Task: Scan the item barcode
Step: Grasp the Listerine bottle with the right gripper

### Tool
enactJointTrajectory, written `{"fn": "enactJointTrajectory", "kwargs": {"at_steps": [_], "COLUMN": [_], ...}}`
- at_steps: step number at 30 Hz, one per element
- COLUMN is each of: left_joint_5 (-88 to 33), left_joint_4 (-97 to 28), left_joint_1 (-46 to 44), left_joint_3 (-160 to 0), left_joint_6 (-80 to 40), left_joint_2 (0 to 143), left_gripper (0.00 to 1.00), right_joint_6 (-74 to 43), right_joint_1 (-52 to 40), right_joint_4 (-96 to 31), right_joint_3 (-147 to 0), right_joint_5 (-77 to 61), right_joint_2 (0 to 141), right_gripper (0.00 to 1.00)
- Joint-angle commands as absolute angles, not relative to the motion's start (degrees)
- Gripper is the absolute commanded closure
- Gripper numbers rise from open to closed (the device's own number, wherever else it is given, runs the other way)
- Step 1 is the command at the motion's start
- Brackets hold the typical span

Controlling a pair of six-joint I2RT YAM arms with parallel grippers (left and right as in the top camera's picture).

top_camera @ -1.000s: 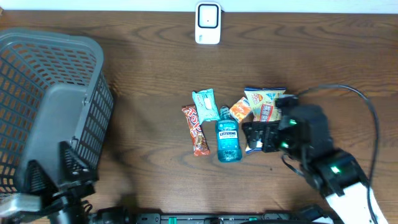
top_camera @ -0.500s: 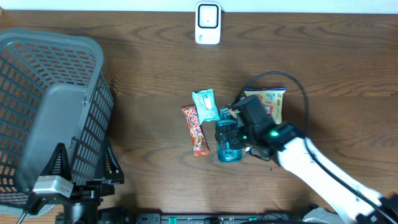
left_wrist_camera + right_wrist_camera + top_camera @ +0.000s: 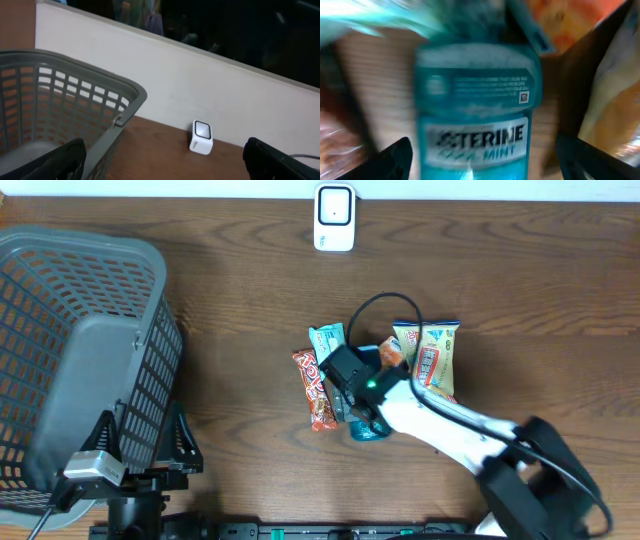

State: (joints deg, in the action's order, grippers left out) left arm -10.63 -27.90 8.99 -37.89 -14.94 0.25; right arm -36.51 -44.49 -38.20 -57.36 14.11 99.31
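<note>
the bench (image 3: 250,300) is dark wood, and i work it from the near edge. the biggest thing on it is the grey basket (image 3: 150,330), which fills the left edge; i judge it is where goods go once scanned. my left gripper (image 3: 167,165) hangs by the near-left corner, beside the basket's near wall. its fingers (image 3: 55,162) are spread wide with nothing between them, parked clear of the work. my right arm (image 3: 470,445) reaches in from the near-right corner to the cluster of goods mid-bench, its cable (image 3: 385,305) looping above. the chip bag (image 3: 430,355) lies on the right of that cluster. the mouthwash bottle (image 3: 475,115), the item i am after, lies flat in the middle, label up and cap toward the far edge. a red candy bar (image 3: 315,390) lies just to its left, and a teal packet (image 3: 325,340) and an orange packet (image 3: 388,352) sit by its cap. my right gripper (image 3: 350,392) is right over the bottle. its fingers (image 3: 390,160) stand apart on either side of the body and grip nothing, though the blur hides whether a pad already brushes it. i straddle it across its width because that is the firm way to lift it. the scanner (image 3: 334,217) stands upright at the far edge, well apart, facing me, so the bottle must be carried there. the label shows only a small square code (image 3: 522,97), so the barcode is probably underneath and will need turning toward the scanner.
</note>
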Motion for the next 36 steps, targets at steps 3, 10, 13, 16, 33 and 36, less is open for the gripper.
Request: {"fn": "enactJointTrajectory", "kwargs": {"at_steps": [3, 10, 13, 16, 33, 36], "left_joint_5": [-13.8, -16.1, -16.1, -16.1, -32.3, -32.4], "left_joint_4": [-28.7, -31.4, -33.3, -34.3, -31.4, -27.1], "left_joint_1": [9.0, 9.0, 9.0, 9.0, 9.0, 9.0], "left_joint_3": [-37.9, -37.9, -37.9, -37.9, -27.7, -23.0], "left_joint_6": [-15.7, -15.5, -15.5, -15.4, -3.2, -7.8], "left_joint_2": [0.2, 0.2, 0.2, 0.2, 0.2, 0.2], "left_gripper": [0.02, 0.02, 0.02, 0.02, 0.02, 0.02], "right_joint_6": [-39.9, -39.8, -39.8, -39.8, -37.7, -37.6], "right_joint_1": [-44.8, -44.8, -44.7, -44.7, -44.7, -44.7], "right_joint_4": [-38.3, -38.2, -38.7, -39.5, -39.4, -39.4], "right_joint_3": [-57.8, -57.8, -57.8, -57.7, -57.7, -57.7], "right_joint_5": [16.4, 16.4, 16.3, 15.7, 11.6, 11.6], "right_joint_2": [104.7, 105.0, 105.0, 105.0, 105.0, 105.0], "right_gripper": [0.19, 0.46, 0.5, 0.51, 0.36, 0.28]}}
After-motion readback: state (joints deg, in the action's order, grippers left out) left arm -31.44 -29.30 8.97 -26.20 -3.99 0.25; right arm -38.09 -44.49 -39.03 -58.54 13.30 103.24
